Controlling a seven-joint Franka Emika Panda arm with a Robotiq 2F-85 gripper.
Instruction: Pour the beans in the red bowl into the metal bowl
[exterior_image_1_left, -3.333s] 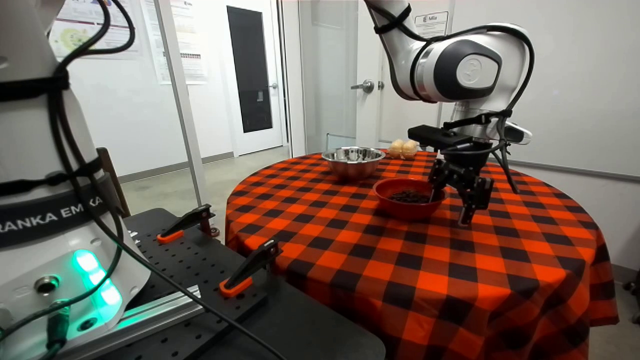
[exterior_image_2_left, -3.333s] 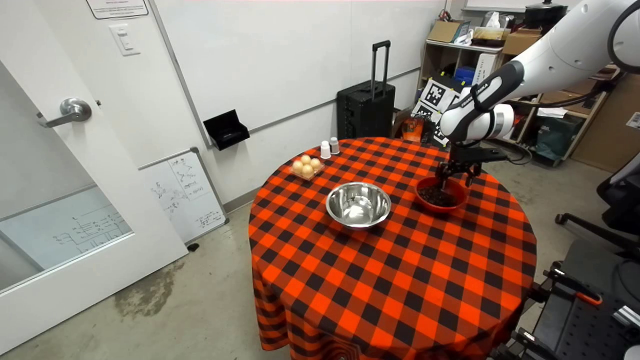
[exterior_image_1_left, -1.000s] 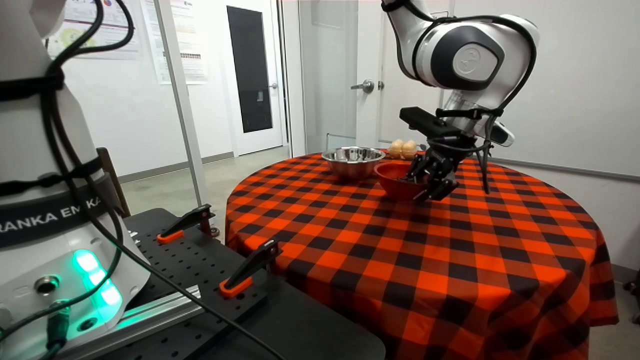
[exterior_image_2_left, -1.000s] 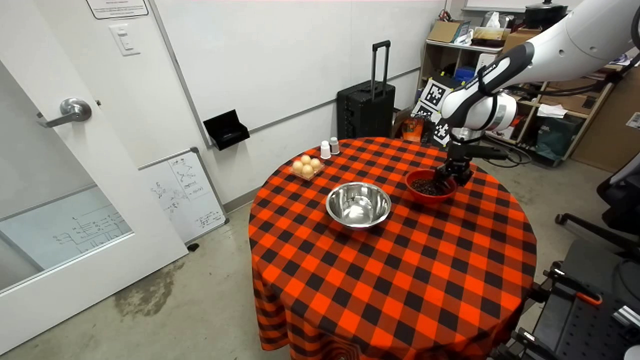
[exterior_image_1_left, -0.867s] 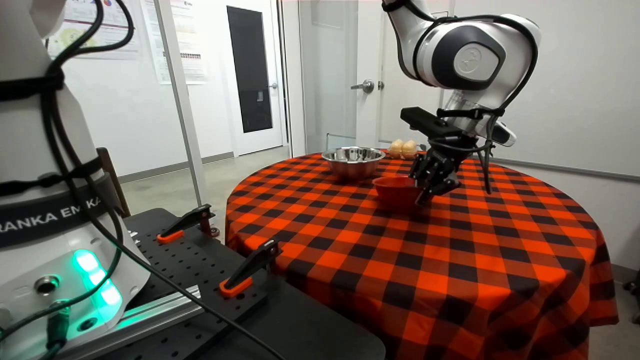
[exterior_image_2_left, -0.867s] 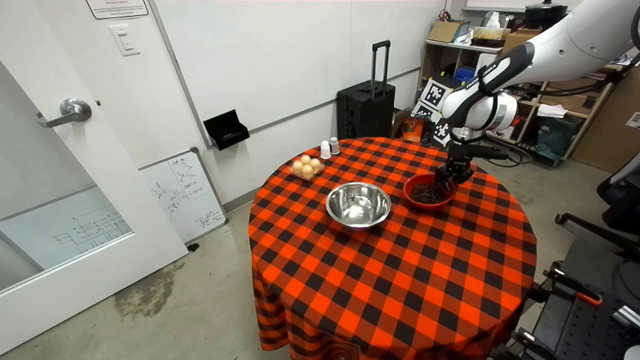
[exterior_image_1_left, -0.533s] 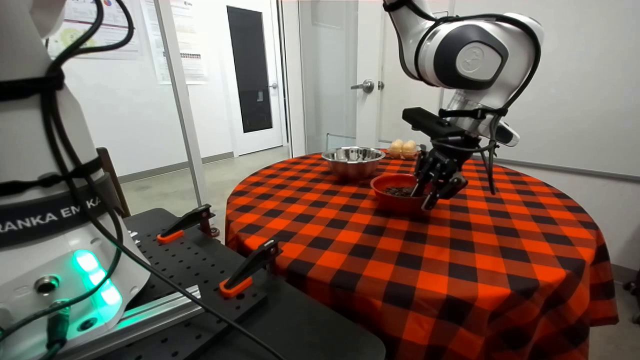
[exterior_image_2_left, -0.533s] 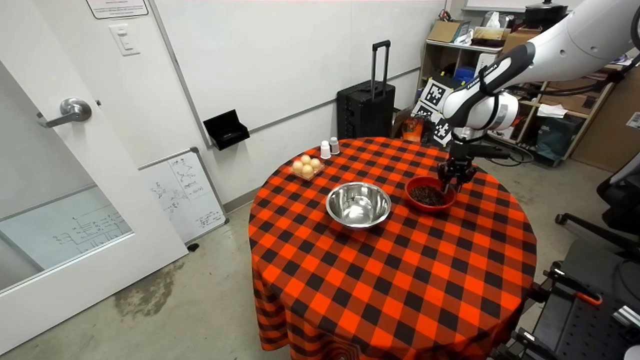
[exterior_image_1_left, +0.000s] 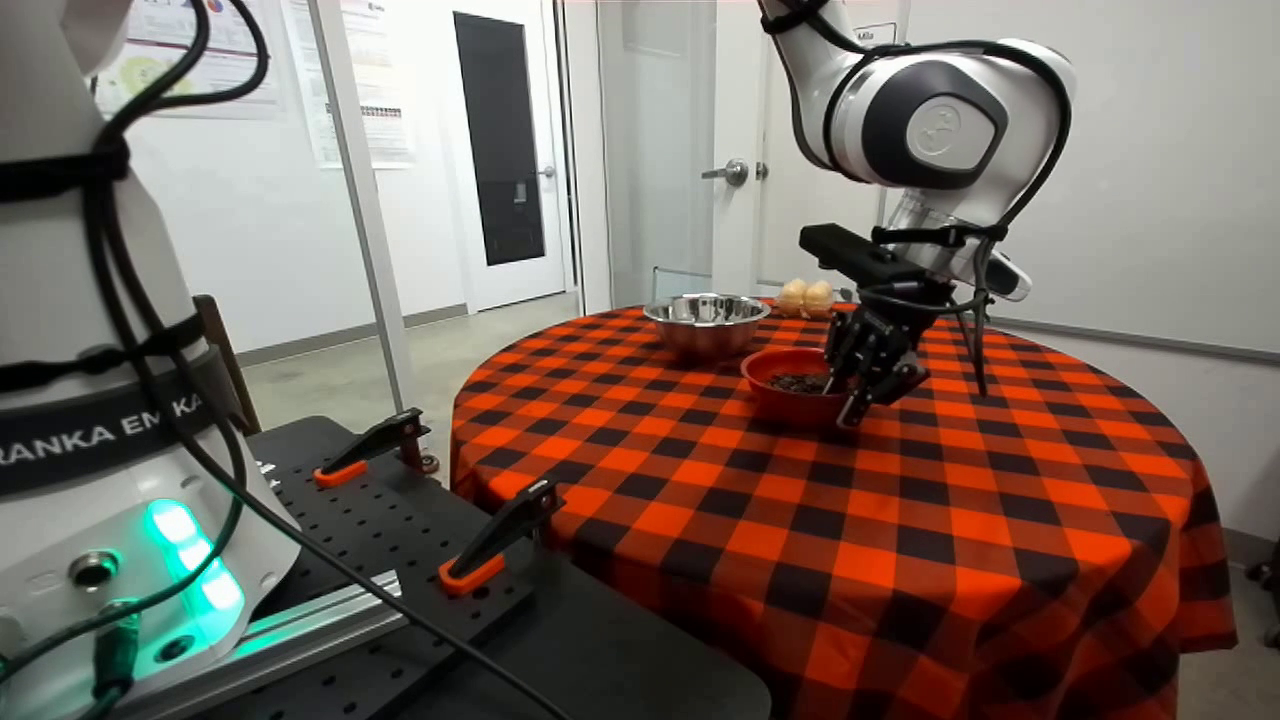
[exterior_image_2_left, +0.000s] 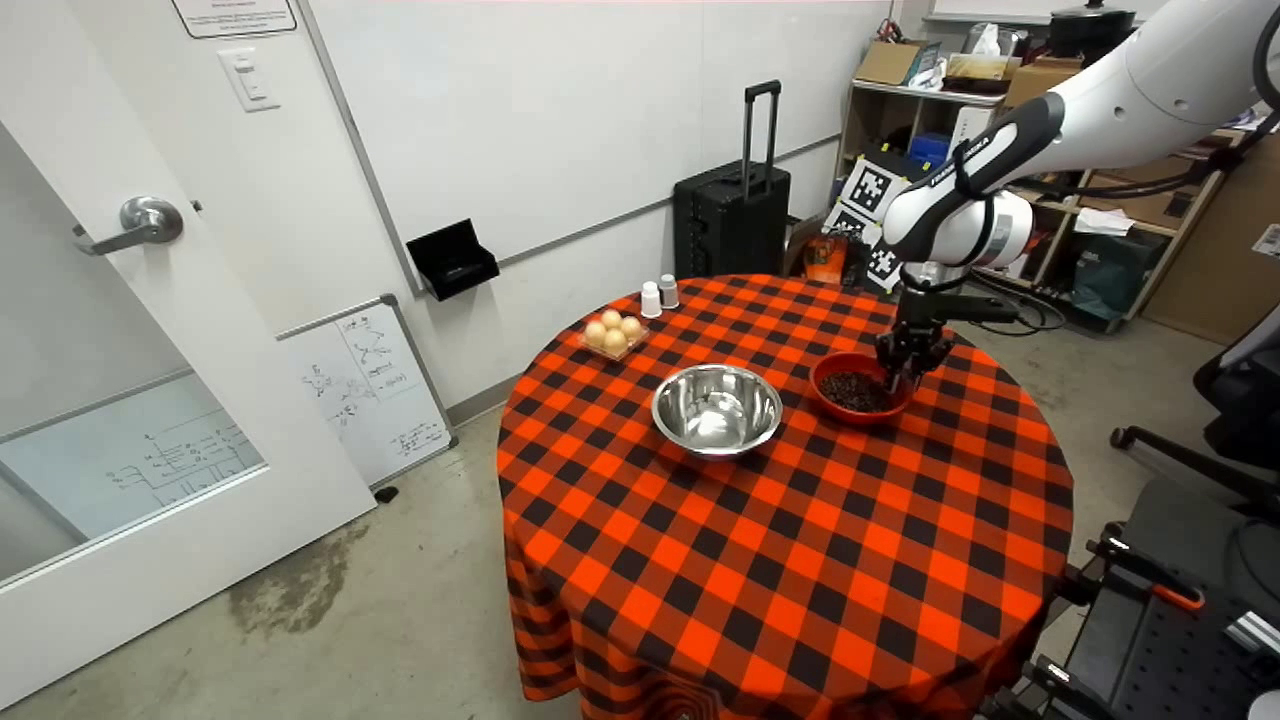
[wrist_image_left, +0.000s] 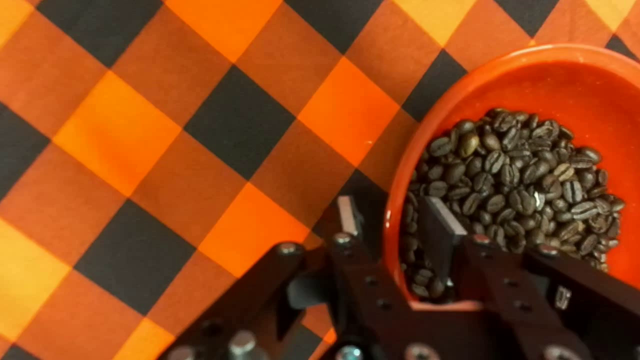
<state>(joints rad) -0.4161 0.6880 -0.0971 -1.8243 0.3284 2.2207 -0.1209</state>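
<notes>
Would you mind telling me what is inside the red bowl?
Dark beans lie in the red bowl, and one finger of the open pincer reaches in. Anything under the top layer of beans, or behind the pincer, is covered from view.

Beans (wrist_image_left: 520, 190) in bowl (wrist_image_left: 575, 92), metal bowl (exterior_image_2_left: 717, 410) beside

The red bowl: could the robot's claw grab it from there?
Probably yes: the claw stands open astride the rim of the red bowl, though some of the beans inside could get pinched.
</notes>
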